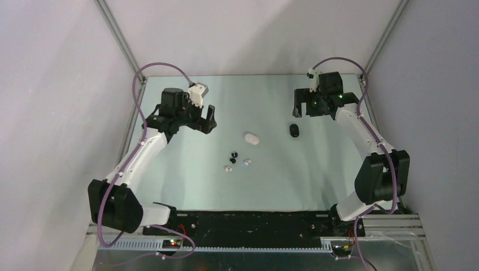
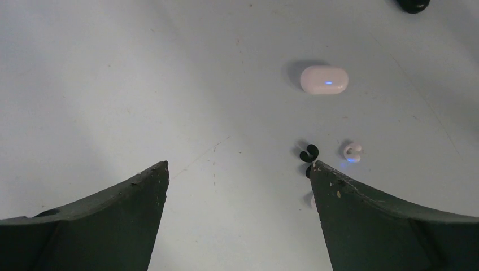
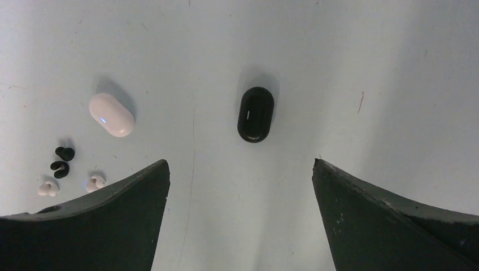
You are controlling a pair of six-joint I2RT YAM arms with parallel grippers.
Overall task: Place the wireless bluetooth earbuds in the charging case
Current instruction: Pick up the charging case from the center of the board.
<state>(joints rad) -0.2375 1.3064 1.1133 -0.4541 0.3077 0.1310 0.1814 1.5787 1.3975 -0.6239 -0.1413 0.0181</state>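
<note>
table [image 1: 186, 186] walled left, back, right | left gripper [image 2: 239, 169] spread wide, holding nothing | right gripper [image 3: 241, 166] spread wide, holding nothing, above black case [image 3: 256, 114] | white case [image 1: 252, 138] and black case both closed, contents unseen, mid-table, well apart from walls | earbuds: two black [image 1: 233, 156], two white [image 1: 229, 168], loose on table near white case

L arm [image 1: 141, 149] far-left, R arm [image 1: 364, 132] far-right, both jaws wide apart, empty.
</note>
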